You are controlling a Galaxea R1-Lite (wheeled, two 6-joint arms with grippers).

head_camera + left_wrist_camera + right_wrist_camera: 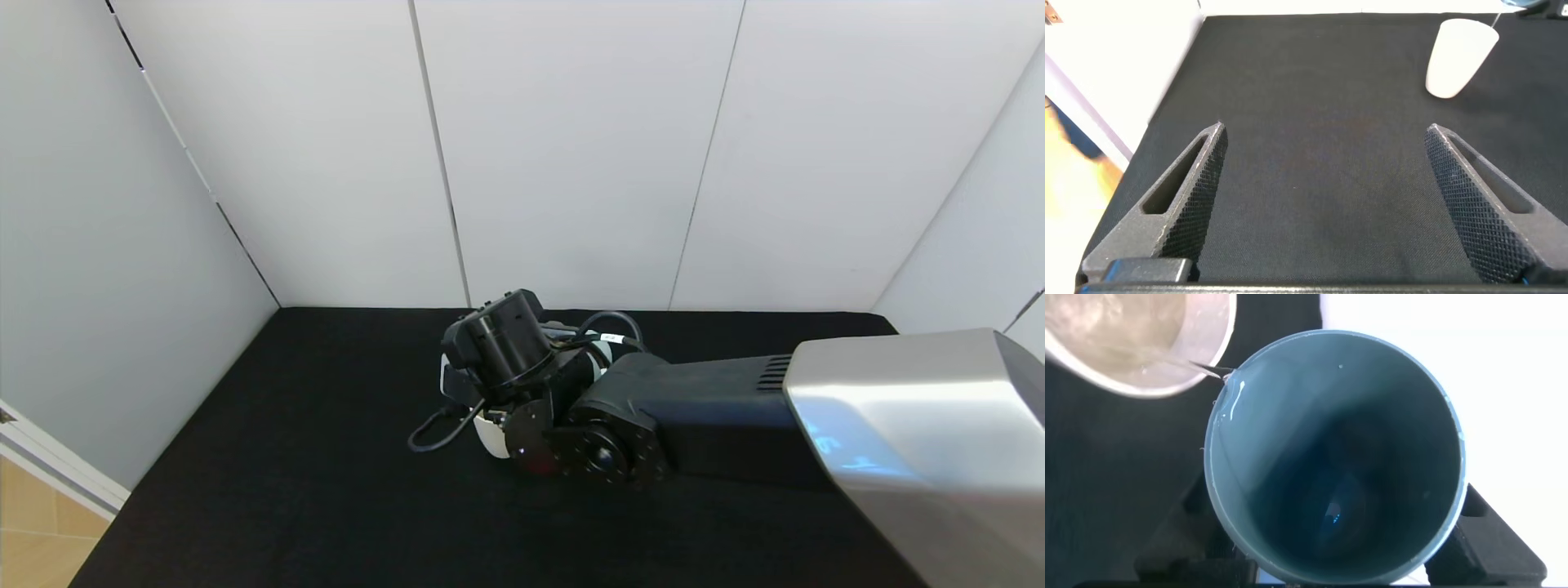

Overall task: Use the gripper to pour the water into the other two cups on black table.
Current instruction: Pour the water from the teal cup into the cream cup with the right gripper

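Observation:
My right gripper (1335, 539) is shut on the teal cup (1335, 457) and holds it tilted, its lip over the cream-beige cup (1127, 335). A thin thread of water (1204, 369) runs from the teal lip into the cream cup, which holds water. A little water glints at the teal cup's bottom. In the head view the right wrist (506, 343) covers both cups; only the cream cup's lower side (490, 437) shows. The periwinkle cup is not clearly visible. My left gripper (1327, 131) is open and empty, well above the black table (1315, 180), with the cream cup (1458, 57) beyond it.
White wall panels (571, 147) border the table at the back and sides. The right arm's silver and black forearm (816, 408) stretches in from the right. The table's left edge (114, 506) drops to a wooden floor.

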